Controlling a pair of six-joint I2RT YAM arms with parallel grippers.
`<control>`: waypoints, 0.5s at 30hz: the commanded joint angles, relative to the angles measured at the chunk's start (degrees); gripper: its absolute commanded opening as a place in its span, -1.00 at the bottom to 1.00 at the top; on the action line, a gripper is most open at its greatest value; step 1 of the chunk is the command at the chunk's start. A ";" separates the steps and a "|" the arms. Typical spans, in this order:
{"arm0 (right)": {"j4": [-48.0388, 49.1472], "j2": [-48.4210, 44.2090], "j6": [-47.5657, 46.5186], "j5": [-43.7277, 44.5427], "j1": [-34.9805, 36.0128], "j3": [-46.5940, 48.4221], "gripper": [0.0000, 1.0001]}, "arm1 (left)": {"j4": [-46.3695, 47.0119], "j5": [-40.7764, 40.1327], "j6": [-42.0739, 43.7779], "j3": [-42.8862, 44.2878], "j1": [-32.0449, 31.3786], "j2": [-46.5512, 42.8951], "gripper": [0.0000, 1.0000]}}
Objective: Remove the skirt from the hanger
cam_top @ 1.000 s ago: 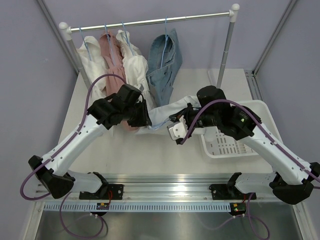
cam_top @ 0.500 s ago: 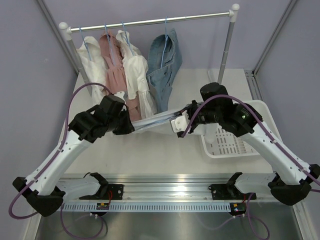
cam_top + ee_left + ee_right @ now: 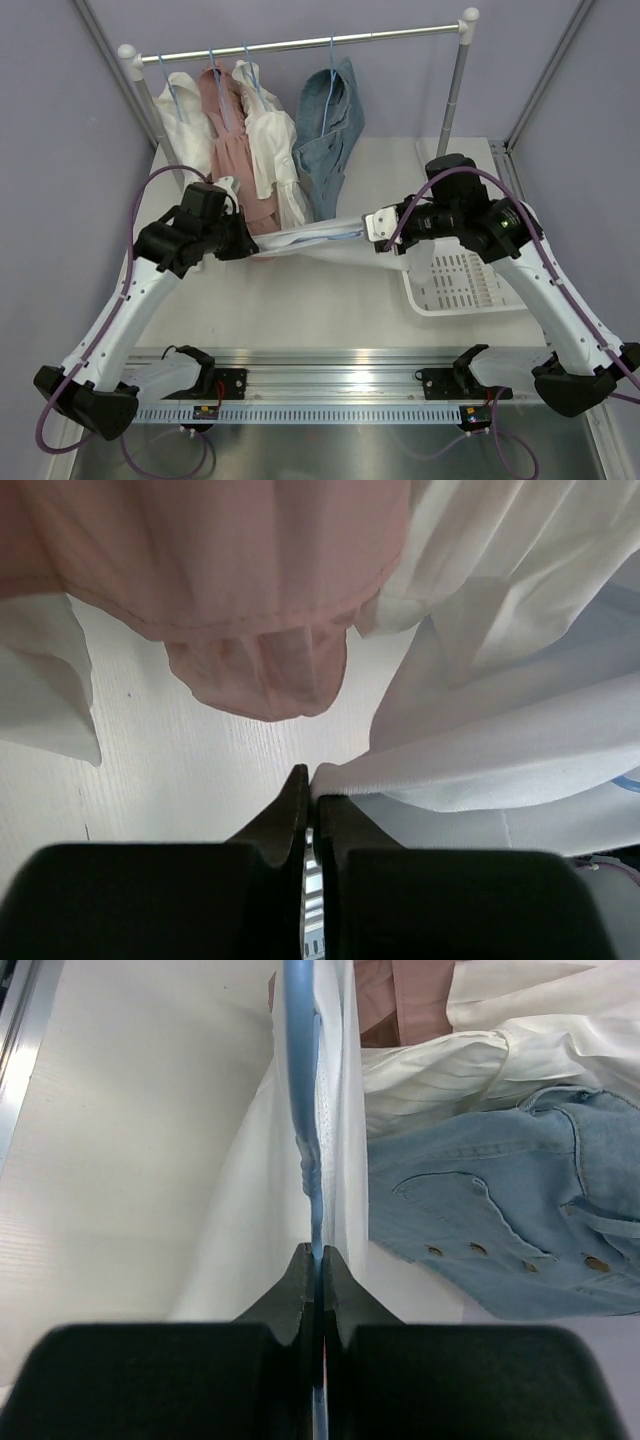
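Your left pincer (image 3: 243, 245) pinches one end of the white skirt (image 3: 310, 238); your right pincer (image 3: 372, 225) is pressed onto the blue hanger (image 3: 300, 1090) at the other end. The skirt is stretched between them above the desk (image 3: 300, 300). The white basket (image 3: 450, 290) sits just right of it, under your right arm.

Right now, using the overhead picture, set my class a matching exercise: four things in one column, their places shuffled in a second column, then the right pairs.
Things:
1 skirt
2 denim garment
3 basket
4 pink garment

Places:
a hanging second from the left on the rail
b stretched above the table
c standing at the table's right side
d hanging rightmost on the rail

Pairs: 1-b, 2-d, 3-c, 4-a
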 commanded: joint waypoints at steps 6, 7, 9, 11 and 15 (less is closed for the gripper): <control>-7.11 -6.82 -0.19 0.36 -7.91 3.95 -1.00 | -12.42 -19.84 10.88 1.06 7.67 -0.14 -1.00; -7.38 -7.09 -0.10 -0.43 -8.43 3.61 -1.00 | -12.25 -20.29 11.24 1.15 8.20 -0.23 -1.00; -8.52 -7.62 0.16 -1.14 -8.79 3.43 -1.00 | -11.98 -20.56 11.33 1.50 9.26 -0.58 -1.00; -9.31 -8.14 0.16 -2.02 -8.97 2.46 -1.00 | -12.07 -21.17 11.59 2.37 10.05 -0.76 -1.00; -8.79 -9.20 -0.28 -1.49 -9.84 -0.26 -1.00 | -13.03 -24.68 12.29 4.13 11.28 -1.72 -1.00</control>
